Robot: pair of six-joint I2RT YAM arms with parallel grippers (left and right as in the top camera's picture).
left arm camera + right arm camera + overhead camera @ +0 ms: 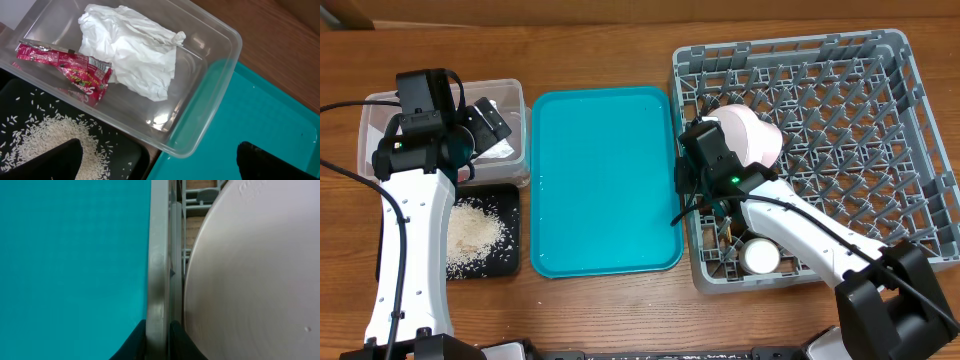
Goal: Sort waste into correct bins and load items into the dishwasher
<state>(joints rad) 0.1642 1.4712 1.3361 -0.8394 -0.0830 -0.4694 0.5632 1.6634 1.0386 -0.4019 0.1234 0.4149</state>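
The grey dish rack (910, 130) stands at the right with a pale pink plate (752, 135) upright near its left wall and a small cream cup (760, 257) at its front. My right gripper (685, 165) is shut on the rack's left wall (159, 255), one finger on each side (158, 340), with the plate (250, 280) just to its right. My left gripper (160, 165) is open and empty above the corner of the clear tub (220, 75), which holds the white napkin (135, 50) and red sauce packet (75, 70). Rice (45, 135) lies in the black tray (510, 200).
The large teal tray (605, 180) lies between the bins and the rack, with nothing on it; it also shows in the left wrist view (270, 115) and the right wrist view (70, 255). Wooden table all round. No bowl or chopsticks can be made out.
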